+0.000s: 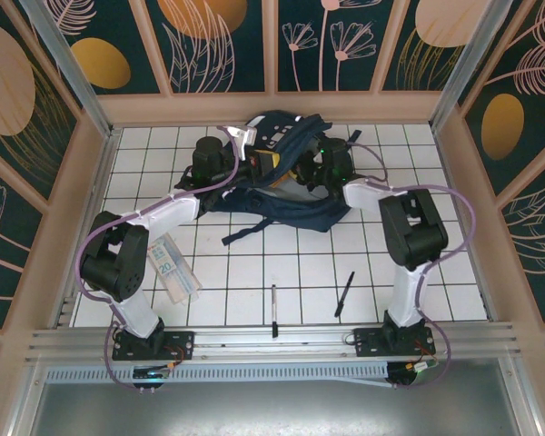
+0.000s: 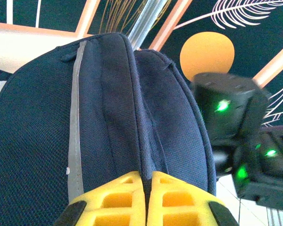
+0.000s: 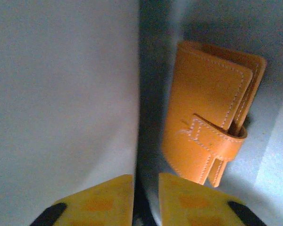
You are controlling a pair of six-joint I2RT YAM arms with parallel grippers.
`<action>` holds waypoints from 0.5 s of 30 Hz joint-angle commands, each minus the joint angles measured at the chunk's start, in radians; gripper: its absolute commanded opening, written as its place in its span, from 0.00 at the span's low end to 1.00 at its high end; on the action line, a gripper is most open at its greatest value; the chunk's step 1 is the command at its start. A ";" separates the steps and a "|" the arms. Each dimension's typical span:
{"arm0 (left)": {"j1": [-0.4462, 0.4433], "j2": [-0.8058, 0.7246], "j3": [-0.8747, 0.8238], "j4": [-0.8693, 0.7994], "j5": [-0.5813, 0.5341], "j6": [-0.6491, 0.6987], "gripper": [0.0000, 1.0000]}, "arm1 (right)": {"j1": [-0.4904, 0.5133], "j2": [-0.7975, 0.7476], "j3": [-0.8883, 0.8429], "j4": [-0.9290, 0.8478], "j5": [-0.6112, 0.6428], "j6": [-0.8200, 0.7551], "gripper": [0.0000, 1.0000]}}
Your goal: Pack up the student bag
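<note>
Lying at the far middle of the surface, the student bag (image 1: 282,204) is pinched at its seam by the shut left fingers (image 2: 118,197). Inside it, the right fingers (image 3: 188,200) stand narrowly apart and empty, with an orange wallet (image 3: 207,122) just ahead to their right.

Top external: fixed above and behind the arm bases, looking down over the whole counter (image 1: 254,272) from afar. Left wrist: pressed near the student bag (image 2: 108,117), facing across it toward the right arm (image 2: 226,113). Right wrist: close up on an orange wallet (image 3: 207,113) against a pale grey surface (image 3: 61,94). Shared by top and left wrist: bag, right arm.
</note>
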 commanded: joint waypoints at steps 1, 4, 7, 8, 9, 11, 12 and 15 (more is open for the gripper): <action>-0.006 -0.047 0.033 0.098 0.017 0.009 0.00 | -0.008 -0.043 -0.043 -0.083 0.017 -0.042 0.28; -0.006 -0.051 0.044 0.073 0.021 0.032 0.00 | -0.006 0.001 -0.053 -0.078 0.021 -0.036 0.30; -0.006 -0.055 0.050 0.059 0.024 0.051 0.00 | 0.006 0.069 0.006 -0.102 0.041 -0.052 0.38; -0.007 -0.056 0.054 0.049 0.026 0.060 0.00 | 0.010 0.095 0.037 -0.124 0.049 -0.048 0.45; -0.006 -0.056 0.059 0.040 0.026 0.064 0.00 | 0.014 0.119 0.059 -0.121 0.043 -0.038 0.48; -0.006 -0.055 0.069 0.027 0.027 0.075 0.00 | 0.026 0.151 0.070 -0.073 0.042 -0.002 0.47; -0.007 -0.055 0.071 0.025 0.027 0.078 0.00 | 0.034 0.166 0.083 -0.062 0.053 -0.002 0.44; -0.007 -0.055 0.068 0.029 0.028 0.078 0.00 | 0.051 0.231 0.140 -0.024 0.042 -0.006 0.28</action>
